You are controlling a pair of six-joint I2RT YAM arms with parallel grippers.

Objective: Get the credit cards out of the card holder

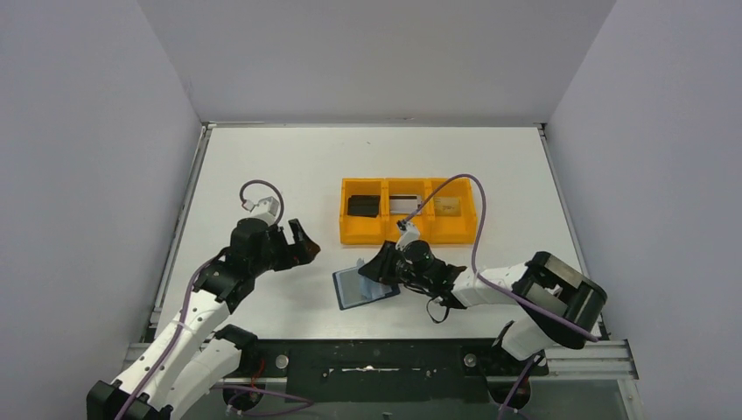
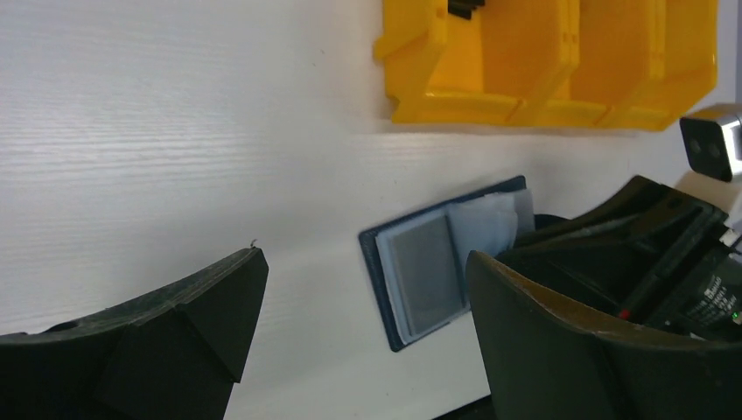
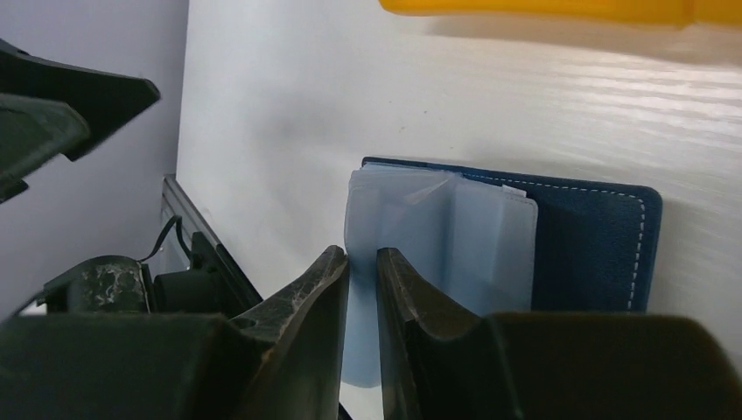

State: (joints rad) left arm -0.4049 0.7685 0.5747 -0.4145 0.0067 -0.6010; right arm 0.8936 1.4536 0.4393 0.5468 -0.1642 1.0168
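The navy card holder (image 1: 354, 289) lies open on the table in front of the orange tray. My right gripper (image 1: 378, 267) sits over its right half. In the right wrist view its fingers (image 3: 362, 254) are closed on a blue-grey pocket leaf (image 3: 437, 232) of the card holder (image 3: 595, 236) and hold it raised. In the left wrist view a grey rectangle (image 2: 424, 271) shows inside a pocket of the card holder (image 2: 376, 280). A black card (image 1: 363, 206), a silver card (image 1: 404, 204) and a gold card (image 1: 448, 206) lie in the tray. My left gripper (image 1: 297, 245) (image 2: 365, 255) is open and empty, to the left of the card holder.
The orange three-compartment tray (image 1: 385, 238) stands just behind the card holder; it also shows in the left wrist view (image 2: 525, 105) and the right wrist view (image 3: 560, 7). A purple cable (image 1: 477, 219) arches over the tray's right end. Grey walls enclose the table.
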